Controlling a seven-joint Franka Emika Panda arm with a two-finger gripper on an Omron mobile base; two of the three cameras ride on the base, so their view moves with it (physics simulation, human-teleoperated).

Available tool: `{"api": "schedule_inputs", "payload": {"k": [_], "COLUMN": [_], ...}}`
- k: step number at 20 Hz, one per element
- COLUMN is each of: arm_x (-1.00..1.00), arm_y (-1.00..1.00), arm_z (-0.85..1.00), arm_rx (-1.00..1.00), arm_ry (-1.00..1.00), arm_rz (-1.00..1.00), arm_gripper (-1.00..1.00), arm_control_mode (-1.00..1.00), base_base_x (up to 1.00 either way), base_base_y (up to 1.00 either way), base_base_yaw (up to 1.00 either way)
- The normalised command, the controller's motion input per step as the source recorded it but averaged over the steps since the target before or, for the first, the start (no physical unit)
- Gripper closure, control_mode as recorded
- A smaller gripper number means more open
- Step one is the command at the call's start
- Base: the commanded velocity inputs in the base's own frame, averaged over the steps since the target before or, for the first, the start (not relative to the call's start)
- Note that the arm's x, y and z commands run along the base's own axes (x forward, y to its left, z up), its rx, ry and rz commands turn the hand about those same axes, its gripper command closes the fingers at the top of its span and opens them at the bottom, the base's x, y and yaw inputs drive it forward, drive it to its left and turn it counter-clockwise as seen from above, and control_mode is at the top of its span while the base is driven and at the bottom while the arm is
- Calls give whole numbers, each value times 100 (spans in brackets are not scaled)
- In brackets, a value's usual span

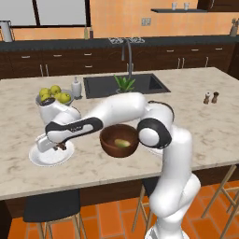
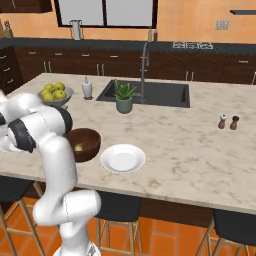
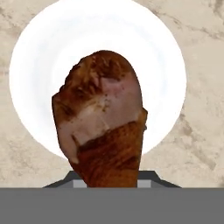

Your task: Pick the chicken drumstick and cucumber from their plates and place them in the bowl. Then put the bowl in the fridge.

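Brown chicken drumstick (image 3: 103, 118) clamped in end effector (image 1: 59, 147) over plate (image 1: 49, 156) | lift straight | carry toward 3 o'clock | release above bowl (image 1: 119, 140) beside cucumber (image 1: 122, 143)

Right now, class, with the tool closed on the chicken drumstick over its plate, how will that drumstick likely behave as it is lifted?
The chicken drumstick looks stiff, so it probably won't droop. Its bulbous end hangs beyond the tool, so it may pivot in the grip. Its rounded, uneven surface could slip; above the plate, a drop would likely roll.
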Motion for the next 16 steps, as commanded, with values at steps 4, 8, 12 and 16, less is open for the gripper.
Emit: {"api": "schedule_inputs", "payload": {"k": [4, 8, 12, 16], "arm_x": [-36, -28, -11, -2], "arm_y": [-100, -100, -100, -100], "arm_z": [65, 55, 32, 0], "arm_rx": [0, 0, 0, 0], "arm_ry": [0, 0, 0, 0], "arm_rz": [0, 0, 0, 0], "arm_gripper": [100, 100, 100, 100], "arm_control_mode": [-100, -100, -100, -100], "base_base_x": [0, 0, 0, 0], "base_base_y": [0, 0, 0, 0], "base_base_yaw": [0, 0, 0, 0]}}
